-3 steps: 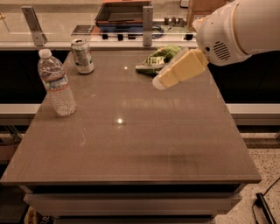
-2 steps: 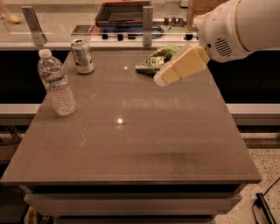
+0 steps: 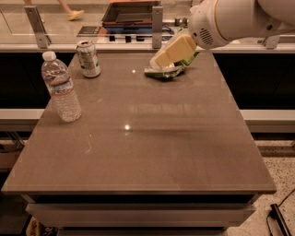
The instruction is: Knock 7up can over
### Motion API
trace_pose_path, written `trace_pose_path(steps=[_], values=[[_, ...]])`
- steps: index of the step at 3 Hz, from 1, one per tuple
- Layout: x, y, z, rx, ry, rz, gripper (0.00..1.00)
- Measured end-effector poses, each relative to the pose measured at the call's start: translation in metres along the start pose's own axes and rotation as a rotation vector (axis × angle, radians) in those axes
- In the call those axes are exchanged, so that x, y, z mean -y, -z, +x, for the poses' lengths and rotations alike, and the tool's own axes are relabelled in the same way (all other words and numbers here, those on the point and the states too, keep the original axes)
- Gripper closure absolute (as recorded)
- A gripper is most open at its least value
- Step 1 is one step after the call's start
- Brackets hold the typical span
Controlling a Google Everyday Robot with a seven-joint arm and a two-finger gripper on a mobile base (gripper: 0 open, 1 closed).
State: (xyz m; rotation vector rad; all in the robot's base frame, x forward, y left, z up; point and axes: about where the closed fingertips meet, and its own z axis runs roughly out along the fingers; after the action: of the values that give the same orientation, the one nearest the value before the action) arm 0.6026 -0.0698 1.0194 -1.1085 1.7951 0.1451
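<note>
The 7up can [image 3: 88,58], silver and green with a silver top, stands upright near the far left of the brown table [image 3: 147,138]. My gripper [image 3: 171,51], cream-coloured on a white arm [image 3: 230,18], hangs over the far middle-right of the table. It is high above a green foil snack bag [image 3: 167,70] and well to the right of the can, not touching it.
A clear water bottle [image 3: 61,87] with a white cap stands upright at the left edge, in front of the can. Behind the table runs a counter with metal posts [image 3: 157,26] and a dark tray [image 3: 131,14].
My gripper has moved left and towards the far edge, now over the green bag. The can, the bottle and the bag have not moved.
</note>
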Motion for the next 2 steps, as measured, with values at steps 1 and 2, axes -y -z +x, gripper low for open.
trace_pose_path(steps=[1, 2], values=[[0.017, -0.039, -0.010, 0.017, -0.012, 0.025, 0.00], [0.019, -0.068, -0.025, 0.054, -0.026, 0.039, 0.00]])
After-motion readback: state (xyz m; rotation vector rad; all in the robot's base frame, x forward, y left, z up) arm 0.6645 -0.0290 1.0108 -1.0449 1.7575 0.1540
